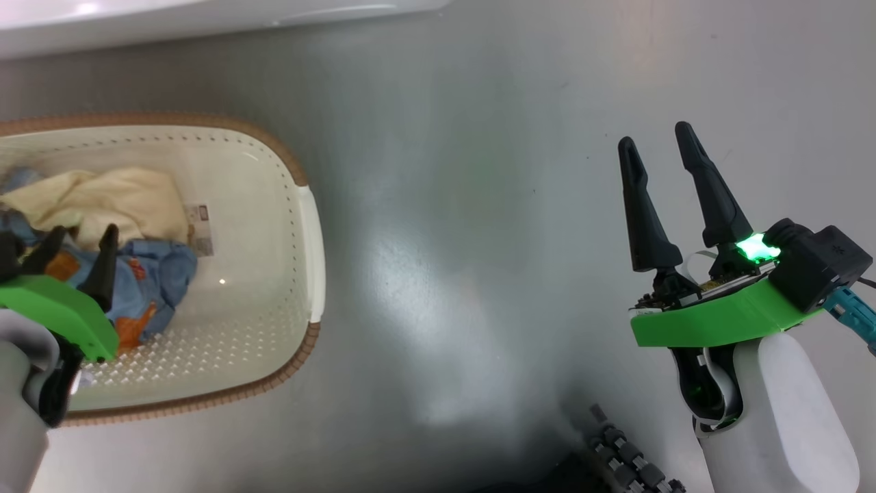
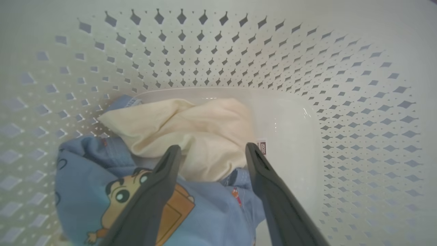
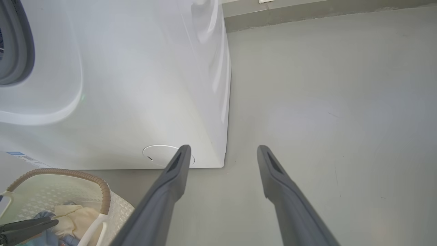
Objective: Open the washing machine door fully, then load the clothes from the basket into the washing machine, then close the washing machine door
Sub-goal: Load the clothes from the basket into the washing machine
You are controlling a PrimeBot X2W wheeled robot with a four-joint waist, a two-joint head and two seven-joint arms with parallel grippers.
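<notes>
The clothes are found in the basket [image 1: 313,253], bunched at its left end in the head view: a light blue garment [image 1: 161,270] with orange cartoon print, and a cream cloth [image 1: 113,195] laid against it on the far side. A label [image 1: 200,229] is seen on the bare basket floor just beside them. The basket is set on a glossy grey floor [image 1: 479,239], close before the white washing machine [image 3: 136,85]. A round cap [image 3: 158,155], blue sticker [image 3: 15,154] and grey gasket [image 3: 18,44] are noted on the machine's front. A dark skirting [image 3: 307,15] is seen behind. The left gripper [image 2: 212,148] is placed inside the basket, fingers spread, nothing grasped, tips over where cloth meets garment; contact cannot be told. The right gripper [image 1: 655,137] is spread, empty, over bare floor, well apart from the basket.
</notes>
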